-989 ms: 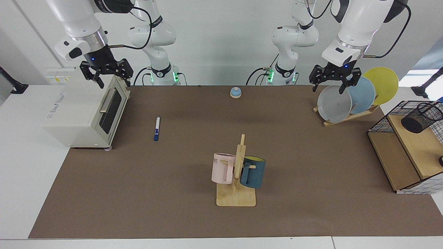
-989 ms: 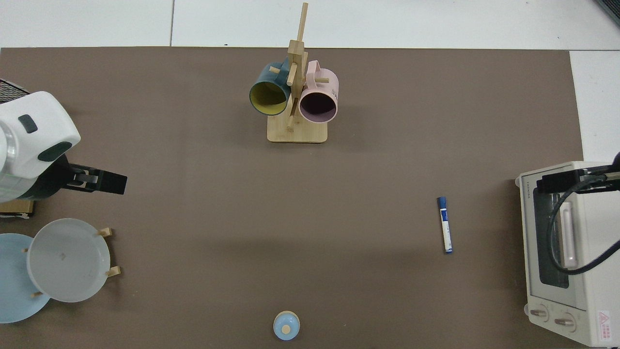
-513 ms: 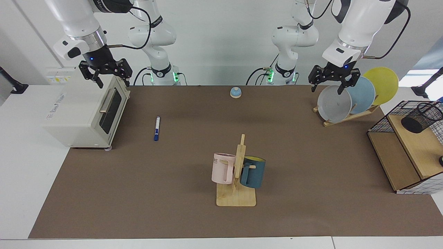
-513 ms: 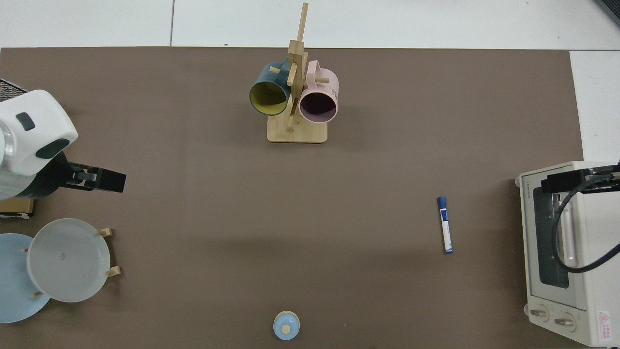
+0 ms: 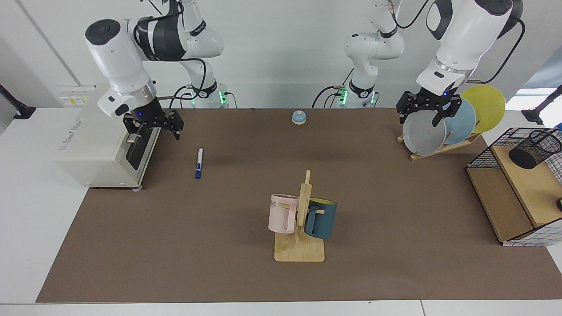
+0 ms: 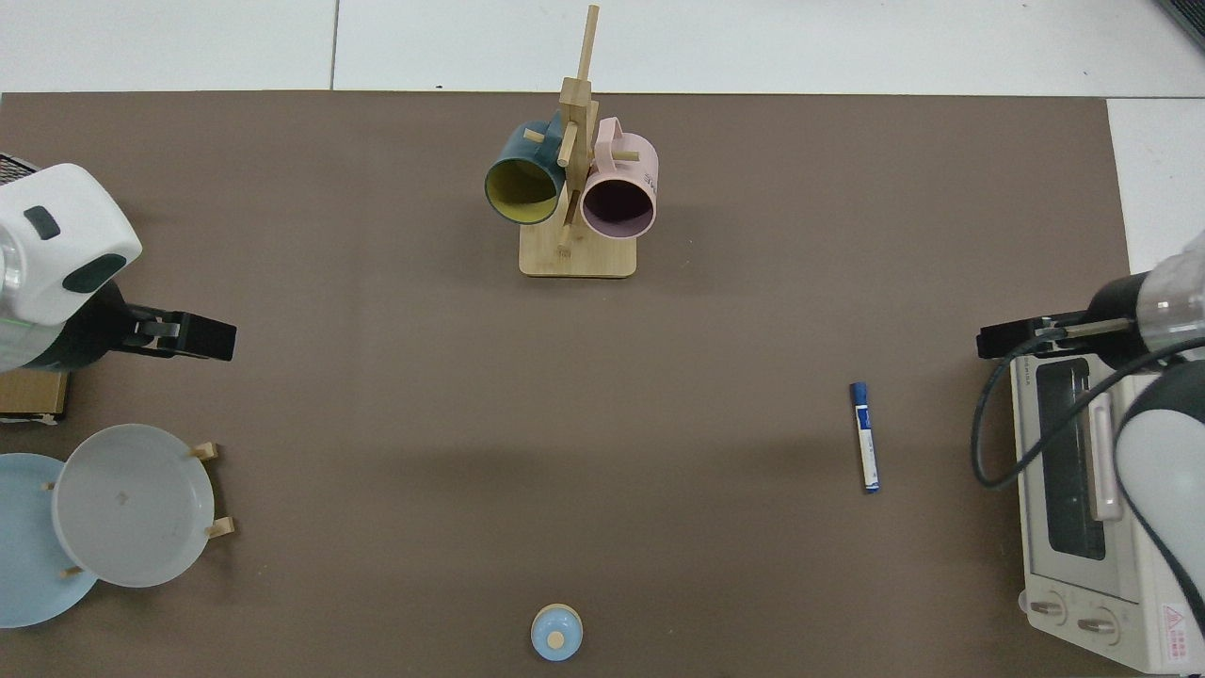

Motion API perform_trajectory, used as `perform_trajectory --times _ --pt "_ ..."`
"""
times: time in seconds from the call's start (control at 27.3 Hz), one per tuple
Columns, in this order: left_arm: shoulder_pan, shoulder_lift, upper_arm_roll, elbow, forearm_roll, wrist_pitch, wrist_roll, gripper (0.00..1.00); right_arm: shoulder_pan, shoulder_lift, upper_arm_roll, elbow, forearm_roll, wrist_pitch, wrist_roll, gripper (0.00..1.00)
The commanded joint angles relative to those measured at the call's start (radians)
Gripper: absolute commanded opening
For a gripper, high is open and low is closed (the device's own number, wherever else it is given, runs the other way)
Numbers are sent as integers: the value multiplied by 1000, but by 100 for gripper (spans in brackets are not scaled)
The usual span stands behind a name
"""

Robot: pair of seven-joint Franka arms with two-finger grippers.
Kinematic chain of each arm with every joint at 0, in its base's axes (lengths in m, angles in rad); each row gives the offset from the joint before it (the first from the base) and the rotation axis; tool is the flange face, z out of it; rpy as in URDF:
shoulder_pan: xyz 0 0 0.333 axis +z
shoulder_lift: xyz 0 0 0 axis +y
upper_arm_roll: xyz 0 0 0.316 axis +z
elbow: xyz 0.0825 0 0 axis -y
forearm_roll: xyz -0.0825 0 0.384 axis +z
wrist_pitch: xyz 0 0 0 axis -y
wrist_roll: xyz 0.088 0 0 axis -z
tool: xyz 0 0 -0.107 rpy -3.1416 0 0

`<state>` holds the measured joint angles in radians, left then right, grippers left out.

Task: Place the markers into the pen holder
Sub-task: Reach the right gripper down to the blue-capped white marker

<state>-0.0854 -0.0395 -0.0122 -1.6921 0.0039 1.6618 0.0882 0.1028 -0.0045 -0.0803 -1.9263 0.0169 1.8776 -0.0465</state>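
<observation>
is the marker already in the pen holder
No, the marker lies flat on the brown mat beside the toaster oven, far from the pen holder.

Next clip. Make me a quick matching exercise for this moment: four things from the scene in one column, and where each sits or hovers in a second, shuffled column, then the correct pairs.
Things:
1. marker
2. pen holder
3. right gripper
4. left gripper

Places:
A. on the wooden shelf of the wire basket frame
B. above the plates in the rack
C. lying flat on the brown mat, untouched
D. in front of the toaster oven's door, near the marker

Pairs: 1-C, 2-A, 3-D, 4-B
</observation>
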Motion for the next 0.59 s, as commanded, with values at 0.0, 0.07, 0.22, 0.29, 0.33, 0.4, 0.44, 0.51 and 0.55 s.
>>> perform_trajectory --times 0.0,0.07,0.22,0.29,0.33,0.4,0.44,0.51,0.55 --pt "12 -13 8 -61 -5 82 99 100 26 46 1 -101 31 153 48 100" --pt "7 -14 23 -70 -5 98 120 100 38 46 0 -160 31 230 77 100" --pt "7 -19 26 -95 -5 101 119 100 41 54 2 -223 31 264 93 100" --pt "7 -20 27 -101 -5 104 116 100 41 60 0 -249 31 270 79 100" --pt "7 -20 26 -103 -5 104 107 100 38 64 0 -266 31 279 77 100" --pt "6 -20 27 -106 -5 104 104 100 38 61 0 -293 31 294 76 100" --pt "6 -22 27 -110 -7 104 102 100 37 61 0 -304 31 299 76 100" --pt "6 -23 26 -121 -5 105 96 100 37 63 0 -321 31 307 74 100" --pt "4 -25 26 -127 -7 108 82 100 37 64 0 -332 31 320 74 100"
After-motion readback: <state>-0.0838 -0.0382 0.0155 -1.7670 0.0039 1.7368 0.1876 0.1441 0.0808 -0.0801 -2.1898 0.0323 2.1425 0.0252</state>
